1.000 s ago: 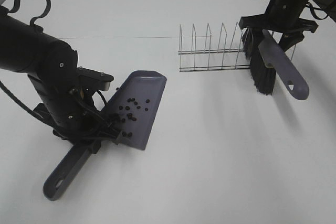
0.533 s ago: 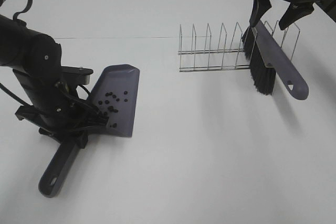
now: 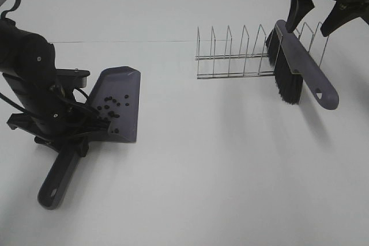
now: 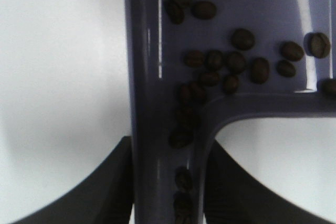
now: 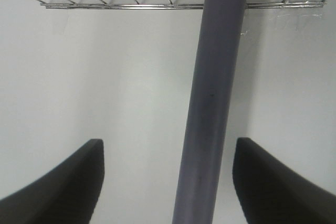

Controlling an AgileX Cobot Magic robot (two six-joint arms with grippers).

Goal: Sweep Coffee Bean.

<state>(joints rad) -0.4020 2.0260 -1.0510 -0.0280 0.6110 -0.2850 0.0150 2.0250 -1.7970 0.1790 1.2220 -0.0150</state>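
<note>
The grey-purple dustpan [image 3: 121,105] lies at the left of the table with several coffee beans [image 3: 109,108] in it. My left gripper [image 3: 72,136] is shut on its handle [image 3: 57,177]. In the left wrist view the beans [image 4: 231,61] lie in the pan and in the handle channel [image 4: 168,145] between my fingers [image 4: 105,192]. The brush [image 3: 291,67] leans against the right end of the wire rack [image 3: 236,56], bristles down. My right gripper [image 3: 323,7] is open above it; the brush handle [image 5: 212,103] runs between its spread fingers [image 5: 68,182] without touching.
The wire rack [image 5: 131,6] stands at the back right of the white table [image 3: 219,159]. The left arm's bulk and cables sit by the table's left edge.
My left gripper has carried the dustpan with its beans leftward. My right gripper has risen, still open; the brush stays leaning on the rack.
</note>
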